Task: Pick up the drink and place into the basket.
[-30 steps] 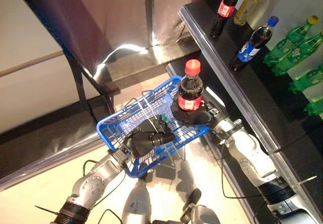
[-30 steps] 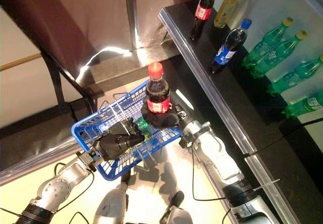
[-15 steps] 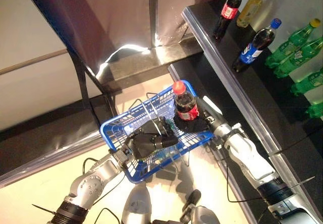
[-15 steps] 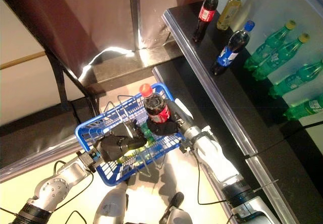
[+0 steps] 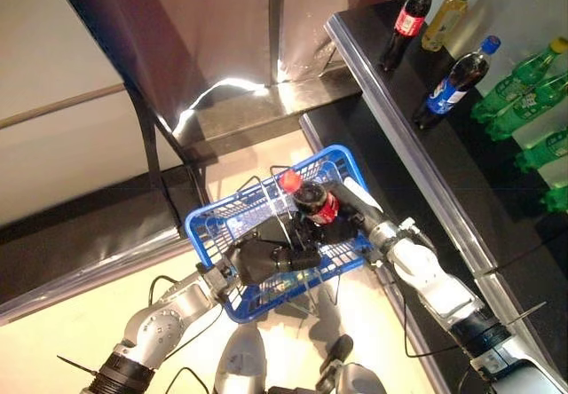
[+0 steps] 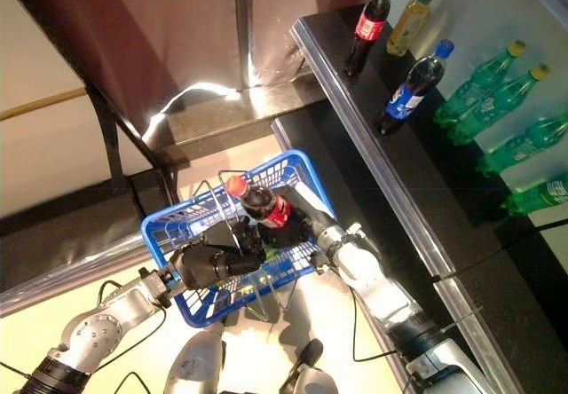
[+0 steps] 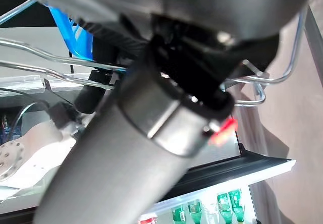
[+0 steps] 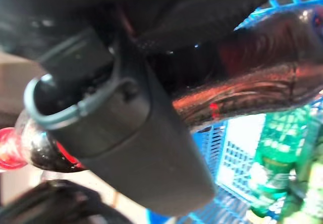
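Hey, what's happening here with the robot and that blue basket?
The robot's right hand is curled round a cola bottle with a red cap, tilted over inside the blue basket. Its left hand grips the basket's wire handle. A green bottle already lies in the basket. More bottles stand on the dark shelf nearby.

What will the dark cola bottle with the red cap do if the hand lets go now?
The dark cola bottle with the red cap is tilted, so it would probably flop sideways inside the blue wire basket. It looks full, likely heavy, and round, so it may roll.
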Motion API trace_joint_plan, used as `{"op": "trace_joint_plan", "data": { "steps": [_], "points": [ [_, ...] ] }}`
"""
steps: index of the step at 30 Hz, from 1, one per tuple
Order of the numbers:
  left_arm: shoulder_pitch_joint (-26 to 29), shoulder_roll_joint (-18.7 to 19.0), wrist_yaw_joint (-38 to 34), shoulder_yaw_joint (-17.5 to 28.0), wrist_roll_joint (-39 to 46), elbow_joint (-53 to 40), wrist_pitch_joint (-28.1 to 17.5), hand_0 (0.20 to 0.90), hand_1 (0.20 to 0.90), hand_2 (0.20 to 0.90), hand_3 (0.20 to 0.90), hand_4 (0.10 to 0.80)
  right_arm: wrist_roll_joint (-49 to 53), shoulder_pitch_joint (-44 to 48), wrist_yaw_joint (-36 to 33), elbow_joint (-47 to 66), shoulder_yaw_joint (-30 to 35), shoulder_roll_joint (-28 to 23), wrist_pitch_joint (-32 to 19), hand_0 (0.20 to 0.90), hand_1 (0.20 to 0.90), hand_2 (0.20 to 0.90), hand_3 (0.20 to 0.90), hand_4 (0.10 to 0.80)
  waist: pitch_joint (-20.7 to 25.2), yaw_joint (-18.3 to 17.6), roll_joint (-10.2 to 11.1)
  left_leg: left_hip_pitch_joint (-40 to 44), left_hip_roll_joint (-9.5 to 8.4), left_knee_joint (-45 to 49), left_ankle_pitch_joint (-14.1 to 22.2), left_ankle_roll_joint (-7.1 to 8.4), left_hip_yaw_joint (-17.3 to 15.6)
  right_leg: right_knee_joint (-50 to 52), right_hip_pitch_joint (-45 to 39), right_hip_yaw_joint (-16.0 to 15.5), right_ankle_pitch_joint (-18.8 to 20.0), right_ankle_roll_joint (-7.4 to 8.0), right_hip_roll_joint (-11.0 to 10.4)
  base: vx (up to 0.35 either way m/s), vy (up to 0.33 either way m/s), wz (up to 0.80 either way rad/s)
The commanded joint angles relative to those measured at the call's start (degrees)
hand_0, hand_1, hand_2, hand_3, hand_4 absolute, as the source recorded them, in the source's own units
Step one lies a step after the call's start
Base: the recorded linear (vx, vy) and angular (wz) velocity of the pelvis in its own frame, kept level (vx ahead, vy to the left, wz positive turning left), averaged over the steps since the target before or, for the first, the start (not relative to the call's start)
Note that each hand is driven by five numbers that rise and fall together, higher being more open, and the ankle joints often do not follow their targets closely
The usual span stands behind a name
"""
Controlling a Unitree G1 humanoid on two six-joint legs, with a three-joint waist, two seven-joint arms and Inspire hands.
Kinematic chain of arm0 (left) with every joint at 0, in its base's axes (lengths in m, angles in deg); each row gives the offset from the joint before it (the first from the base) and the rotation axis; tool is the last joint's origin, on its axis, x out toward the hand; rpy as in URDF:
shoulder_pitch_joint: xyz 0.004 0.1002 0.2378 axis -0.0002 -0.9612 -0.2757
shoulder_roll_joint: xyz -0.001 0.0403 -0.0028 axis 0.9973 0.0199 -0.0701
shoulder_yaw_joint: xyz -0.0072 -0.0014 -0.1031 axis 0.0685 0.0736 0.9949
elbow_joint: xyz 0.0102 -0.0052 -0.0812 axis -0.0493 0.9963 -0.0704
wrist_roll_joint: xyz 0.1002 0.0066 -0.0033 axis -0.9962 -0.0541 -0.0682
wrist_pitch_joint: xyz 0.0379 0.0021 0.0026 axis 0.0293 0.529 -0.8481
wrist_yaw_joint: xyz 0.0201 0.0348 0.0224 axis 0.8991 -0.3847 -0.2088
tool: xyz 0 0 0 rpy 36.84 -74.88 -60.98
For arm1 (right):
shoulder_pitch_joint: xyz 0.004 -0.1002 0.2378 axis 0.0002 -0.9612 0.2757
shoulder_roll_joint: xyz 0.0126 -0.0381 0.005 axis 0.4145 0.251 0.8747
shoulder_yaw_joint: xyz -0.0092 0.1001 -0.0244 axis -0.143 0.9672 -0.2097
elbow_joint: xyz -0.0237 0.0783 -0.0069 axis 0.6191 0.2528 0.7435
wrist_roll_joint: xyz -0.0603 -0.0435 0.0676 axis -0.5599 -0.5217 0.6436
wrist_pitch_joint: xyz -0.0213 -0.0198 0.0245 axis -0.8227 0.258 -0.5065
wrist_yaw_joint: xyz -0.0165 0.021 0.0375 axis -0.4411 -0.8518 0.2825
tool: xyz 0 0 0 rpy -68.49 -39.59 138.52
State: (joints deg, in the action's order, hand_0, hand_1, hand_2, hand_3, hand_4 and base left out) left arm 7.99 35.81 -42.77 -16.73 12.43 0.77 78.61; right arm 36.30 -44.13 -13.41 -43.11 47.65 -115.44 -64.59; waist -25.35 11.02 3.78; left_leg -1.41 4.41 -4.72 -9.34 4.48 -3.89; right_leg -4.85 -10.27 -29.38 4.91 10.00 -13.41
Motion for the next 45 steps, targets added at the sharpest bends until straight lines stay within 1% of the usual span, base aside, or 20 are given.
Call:
{"op": "trace_joint_plan", "data": {
  "steps": [1,9,14,21,25,32,45],
  "points": [
    [9.8,-9.2,16.75,-5.27,7.31,-19.02,-7.71,0.3,0.3,0.3,0.2,0.1,-1.63,4.35,-4.87,-3.23,-5.79,0.2,-4.46,0.3,0.3,0.3,0.2,0.1,21.69,1.03,0.2,4.24,-0.7,-0.28,6.22,0.16,-1.98,-0.15,0.0,-0.37,-0.23,1.69,-0.11,0.0,0.0,0.0],
    [10.93,-9.49,17.19,-6.17,6.6,-19.12,-7.19,0.3,0.3,0.3,0.2,0.1,-4.23,6.18,-4.83,-6.74,-7.2,0.99,-0.69,0.3,0.3,0.3,0.2,0.1,21.8,1.52,0.31,4.08,-0.72,-0.28,6.1,0.23,-1.37,-0.15,-0.32,-0.56,-0.36,1.63,0.0,0.0,0.0,0.0],
    [11.49,-9.85,17.11,-6.45,6.13,-19.45,-6.61,0.3,0.3,0.3,0.2,0.1,-6.24,7.2,-4.65,-7.84,-7.88,1.78,0.33,0.3,0.3,0.3,0.2,0.1,21.8,1.72,0.39,4.05,-0.73,-0.28,6.05,0.26,-1.09,-0.15,-0.41,-0.56,-0.41,1.59,0.06,0.0,0.0,0.0],
    [11.76,-9.98,17.51,-6.48,5.76,-19.66,-6.03,0.3,0.3,0.3,0.2,0.1,-11.44,8.89,-3.82,-7.41,-8.98,1.45,0.76,0.3,0.3,0.3,0.2,0.1,21.95,1.92,0.49,4.06,-0.76,-0.28,5.97,0.26,-1.04,-0.15,-0.49,-0.54,-0.41,1.58,0.1,0.0,0.0,0.0],
    [12.09,-10.06,17.22,-6.88,5.1,-20.07,-5.91,0.3,0.3,0.3,0.2,0.1,-15.77,10.4,-3.49,-6.57,-10.85,1.13,1.11,0.3,0.3,0.3,0.2,0.1,21.96,2.08,0.59,4.04,-0.77,-0.28,5.95,0.24,-1.08,-0.15,-0.51,-0.49,-0.45,1.55,0.16,0.0,0.0,0.0],
    [12.85,-10.19,17.19,-7.84,4.25,-19.87,-5.81,0.3,0.3,0.3,0.2,0.1,-20.43,13.54,-2.99,-5.9,-13.36,1.19,2.06,0.3,0.3,0.3,0.2,0.1,21.8,2.32,0.6,4.04,-0.78,-0.28,5.88,0.26,-0.96,-0.15,-0.52,-0.46,-0.41,1.57,0.2,0.0,0.0,0.0],
    [14.55,-10.49,18.95,-9.76,2.75,-19.8,-6.57,0.3,0.3,0.3,0.2,0.1,-23.22,17.15,-2.03,-9.5,-17.76,2.74,1.96,0.3,0.3,0.3,0.2,0.1,22.19,3.28,0.68,3.92,-0.9,-0.28,5.74,0.33,-0.21,-0.15,-0.87,-1.04,-0.49,1.5,0.28,0.001,0.0,0.0]
  ]
}}
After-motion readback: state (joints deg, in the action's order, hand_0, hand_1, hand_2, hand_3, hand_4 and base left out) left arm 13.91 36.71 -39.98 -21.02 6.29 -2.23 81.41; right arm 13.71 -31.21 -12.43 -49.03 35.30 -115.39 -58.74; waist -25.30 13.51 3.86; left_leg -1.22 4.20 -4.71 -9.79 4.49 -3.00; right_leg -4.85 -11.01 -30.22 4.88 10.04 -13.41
